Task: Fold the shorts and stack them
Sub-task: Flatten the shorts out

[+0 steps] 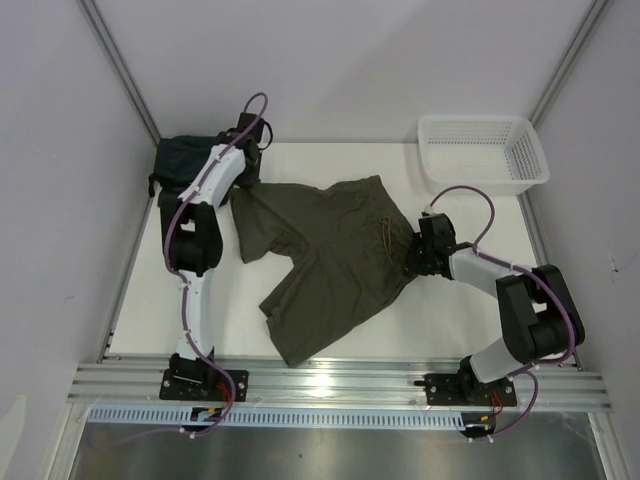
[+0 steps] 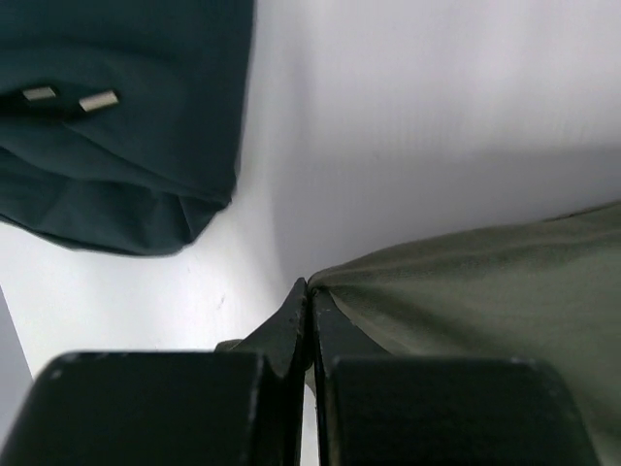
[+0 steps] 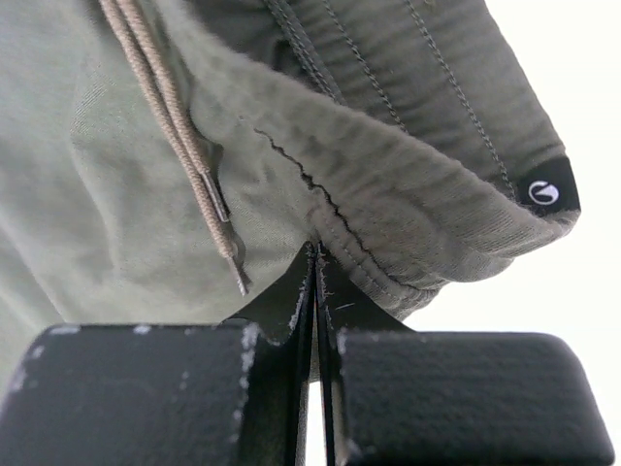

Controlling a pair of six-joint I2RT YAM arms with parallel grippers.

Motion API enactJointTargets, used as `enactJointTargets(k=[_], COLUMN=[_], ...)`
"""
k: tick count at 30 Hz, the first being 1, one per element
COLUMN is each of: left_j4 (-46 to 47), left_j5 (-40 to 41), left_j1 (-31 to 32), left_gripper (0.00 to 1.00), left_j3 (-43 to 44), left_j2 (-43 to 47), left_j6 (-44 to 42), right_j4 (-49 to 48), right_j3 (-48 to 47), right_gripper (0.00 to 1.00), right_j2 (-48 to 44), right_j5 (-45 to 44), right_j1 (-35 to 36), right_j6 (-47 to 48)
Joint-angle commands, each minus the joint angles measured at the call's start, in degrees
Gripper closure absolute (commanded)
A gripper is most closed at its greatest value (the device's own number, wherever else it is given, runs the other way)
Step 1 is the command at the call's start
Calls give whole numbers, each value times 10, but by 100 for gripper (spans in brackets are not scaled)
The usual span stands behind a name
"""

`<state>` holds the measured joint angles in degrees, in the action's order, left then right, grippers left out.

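Observation:
The olive-green shorts (image 1: 320, 260) lie spread on the white table, with the waist to the right and the legs to the left and front. The brownish drawstring (image 1: 388, 232) shows near the waist. My left gripper (image 1: 243, 186) is at the shorts' far-left corner. In the left wrist view it (image 2: 309, 291) is shut, pinching an edge of the olive cloth (image 2: 485, 282). My right gripper (image 1: 415, 257) is at the waist. In the right wrist view it (image 3: 315, 254) is shut on the waistband hem (image 3: 388, 194), beside the drawstring (image 3: 175, 126).
A dark teal folded garment (image 1: 185, 158) lies at the far-left corner, just left of my left gripper; it also shows in the left wrist view (image 2: 116, 116). A white mesh basket (image 1: 480, 150) stands at the far right. Frame rails border the table.

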<state>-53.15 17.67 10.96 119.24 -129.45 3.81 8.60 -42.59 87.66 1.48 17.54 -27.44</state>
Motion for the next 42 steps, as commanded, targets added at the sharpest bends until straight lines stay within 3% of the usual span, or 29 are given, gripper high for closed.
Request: enactJointTargets(k=[1, 3, 6, 10, 11, 13, 18, 20, 23, 24, 26, 27, 29, 31, 37, 42], left_j4=[52, 49, 40, 33, 32, 30, 1, -1, 56, 113, 173, 226, 267, 285, 199, 235], left_j5=[21, 22, 24, 39, 41, 50, 33, 15, -39, -61, -136, -160, -218, -223, -187, -220], left_j1=[-3, -3, -3, -3, -3, -3, -2, 6, 29, 35, 44, 45, 46, 49, 63, 63], left_gripper=[100, 100, 91, 67, 52, 1, 1, 1, 1, 1, 1, 1, 1, 1, 1, 5], left_j3=[65, 103, 128, 154, 155, 153, 142, 101, -47, -159, -234, -334, -391, -487, -611, -727], left_j2=[3, -11, -46, -67, -63, -55, 4, 43, 162, 196, 297, 356, 408, 451, 553, 632], left_j6=[-26, -34, -36, -56, -55, -45, 2, 16, 45, 62, 90, 126, 158, 193, 223, 250], right_j4=[-17, -17, -14, -2, 3, 5, 17, 23, 28, 30, 30, 25, 13, 9, 1, -4], right_j3=[9, 12, 19, 23, 26, 27, 21, 20, 15, 12, 4, 2, 1, 0, 1, 9], right_gripper=[100, 100, 100, 100, 100, 100, 100, 100, 98, 99, 98, 98, 98, 98, 98, 98], right_j2=[3, 1, -9, -30, -35, -50, -80, -100, -124, -128, -136, -139, -146, -151, -164, -176], right_j5=[-15, -15, -15, -33, -33, -31, -22, -22, -22, -5, 13, 23, 52, 60, 58, 59], right_j1=[6, 11, 14, 21, 21, 21, 21, 21, 19, 19, 18, 18, 22, 36, 56, 59], right_j6=[-9, -11, -12, -13, -13, -14, -19, -19, -17, -13, -9, -5, -5, -7, -16, -17])
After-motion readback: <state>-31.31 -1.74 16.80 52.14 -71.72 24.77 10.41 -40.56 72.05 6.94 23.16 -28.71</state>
